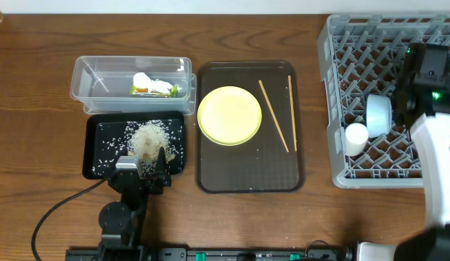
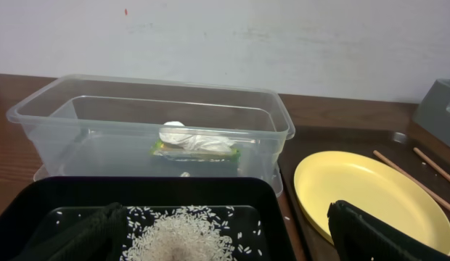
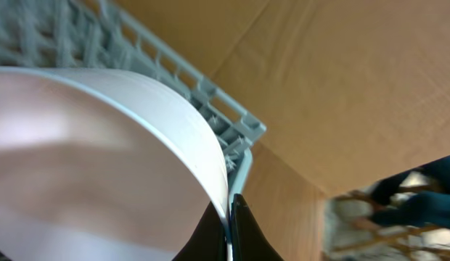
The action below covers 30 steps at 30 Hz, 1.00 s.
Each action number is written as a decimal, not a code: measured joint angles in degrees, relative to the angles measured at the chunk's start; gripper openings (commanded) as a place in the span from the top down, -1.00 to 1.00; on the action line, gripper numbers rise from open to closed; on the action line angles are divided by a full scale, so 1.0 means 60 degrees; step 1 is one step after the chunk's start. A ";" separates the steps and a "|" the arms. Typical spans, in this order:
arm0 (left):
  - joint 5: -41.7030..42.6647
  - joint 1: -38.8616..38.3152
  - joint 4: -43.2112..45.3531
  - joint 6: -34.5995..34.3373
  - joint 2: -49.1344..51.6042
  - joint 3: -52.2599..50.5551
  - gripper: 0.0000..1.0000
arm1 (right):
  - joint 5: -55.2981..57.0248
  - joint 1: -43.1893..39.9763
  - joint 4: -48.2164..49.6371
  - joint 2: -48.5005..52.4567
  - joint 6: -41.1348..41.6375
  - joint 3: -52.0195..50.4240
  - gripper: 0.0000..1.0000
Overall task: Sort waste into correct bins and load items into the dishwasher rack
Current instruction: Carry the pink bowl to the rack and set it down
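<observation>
tub (image 1: pixel 83 87) behind bin tray (image 1: pixel 98 167) | plate (image 1: pixel 229 115), chopsticks (image 1: pixel 273 116) on serving tray (image 1: pixel 247 170) | bowl (image 1: pixel 377 112), cup (image 1: pixel 356 136) in rack (image 1: pixel 356 72)

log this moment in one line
left gripper: open over black tray | right gripper: shut on bowl rim | plate, chopsticks: on brown tray

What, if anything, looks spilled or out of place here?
Little stands out. Loose white rice grains lie scattered around their heap, but all inside the shallow black tray; none shows on the wooden table.
</observation>
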 measured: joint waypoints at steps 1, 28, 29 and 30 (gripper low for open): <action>0.0000 0.0000 0.0000 0.0000 0.0000 0.0000 -0.81 | -0.0004 -0.0066 0.0004 0.0262 -0.0087 -0.0004 0.97; 0.0000 0.0000 0.0000 0.0000 0.0000 0.0000 -0.81 | -0.0430 0.1785 -0.0248 0.2200 -0.0936 -0.0015 -0.11; 0.0000 0.0000 0.0000 0.0000 0.0000 0.0000 -0.81 | -0.0754 0.1789 -0.0310 0.1938 -0.0918 -0.0018 -0.10; 0.0000 0.0000 0.0000 0.0000 0.0000 0.0000 -0.81 | -0.1115 0.1796 -0.0393 0.1636 -0.0900 -0.0018 -0.03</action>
